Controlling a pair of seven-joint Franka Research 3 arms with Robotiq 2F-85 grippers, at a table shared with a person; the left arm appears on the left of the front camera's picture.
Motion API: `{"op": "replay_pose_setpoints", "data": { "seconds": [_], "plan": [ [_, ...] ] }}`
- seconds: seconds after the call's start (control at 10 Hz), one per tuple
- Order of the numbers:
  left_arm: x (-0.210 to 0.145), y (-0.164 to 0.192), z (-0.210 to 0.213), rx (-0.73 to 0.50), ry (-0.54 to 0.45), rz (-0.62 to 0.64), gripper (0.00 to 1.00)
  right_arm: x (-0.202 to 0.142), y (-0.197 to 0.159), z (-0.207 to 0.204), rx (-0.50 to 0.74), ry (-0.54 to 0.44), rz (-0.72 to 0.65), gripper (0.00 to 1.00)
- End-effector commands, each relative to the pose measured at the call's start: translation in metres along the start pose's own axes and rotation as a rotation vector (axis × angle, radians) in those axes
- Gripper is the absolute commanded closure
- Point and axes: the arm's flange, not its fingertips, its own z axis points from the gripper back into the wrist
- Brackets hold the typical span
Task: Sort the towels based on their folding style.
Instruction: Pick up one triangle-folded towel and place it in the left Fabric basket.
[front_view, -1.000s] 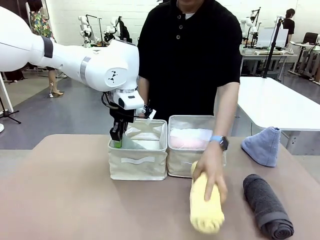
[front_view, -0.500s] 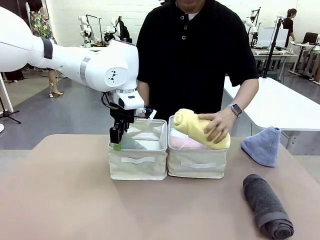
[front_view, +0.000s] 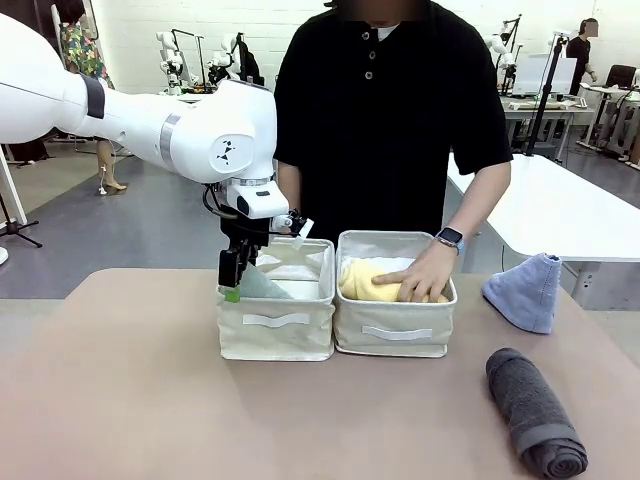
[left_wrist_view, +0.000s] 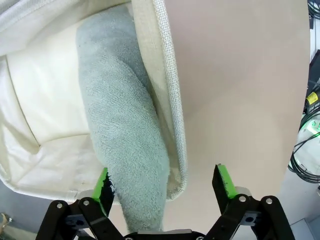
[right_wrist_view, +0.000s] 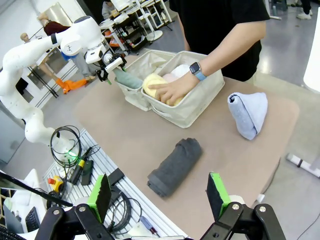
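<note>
A pale teal towel (left_wrist_view: 125, 145) lies in the left cream basket (front_view: 275, 335), leaning on its rim. My left gripper (left_wrist_view: 163, 182) hangs open over that rim (front_view: 233, 275), one finger touching the teal cloth. In the right basket (front_view: 395, 335) a person's hand (front_view: 420, 282) presses the yellow roll (front_view: 365, 282) down beside the pink (right_wrist_view: 172, 77) and white (right_wrist_view: 182, 70) rolls. The light blue cone (front_view: 527, 290) stands at the table's far right. The dark grey roll (front_view: 535, 412) lies near the front right. My right gripper (right_wrist_view: 159, 195) is open, high above the table with nothing in it.
The two baskets stand side by side at the table's middle. Bare tan tabletop (front_view: 130, 400) spreads to the left and front. Cables and small gear (right_wrist_view: 85, 170) lie on a rack beside the table. A white table (front_view: 560, 205) stands behind at the right.
The person lifted the yellow roll off the table and put it into the right basket, hand still on it. My left arm has stayed over the left basket.
</note>
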Motion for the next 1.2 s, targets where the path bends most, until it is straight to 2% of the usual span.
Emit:
{"op": "replay_pose_setpoints", "data": {
  "seconds": [0.0,0.2,0.3,0.5,0.6,0.8,1.1],
  "plan": [
    [-0.006,-0.006,0.0,-0.004,-0.03,-0.016,0.0,0.0,0.0,0.001,0.015,-0.021,0.013,0.0],
    [-0.008,-0.007,0.005,0.0,-0.034,-0.013,0.0,0.0,0.0,0.001,0.015,-0.021,0.013,0.0],
    [-0.016,-0.011,0.025,0.05,-0.079,-0.03,0.0,0.0,0.0,0.001,0.015,-0.021,0.013,0.0],
    [-0.066,-0.031,0.087,0.103,-0.27,0.035,0.0,0.0,0.0,0.001,0.015,-0.021,0.013,0.0],
    [-0.099,-0.051,0.12,0.108,-0.398,0.029,0.0,0.0,0.0,0.001,0.015,-0.021,0.013,0.0],
    [-0.173,-0.1,0.169,0.169,-0.565,0.064,0.0,0.0,0.0,0.001,0.015,-0.021,0.013,0.0],
    [-0.234,-0.144,0.173,0.229,-0.636,0.161,0.0,0.0,0.0,0.001,0.015,-0.021,0.013,0.0]
  ]
}}
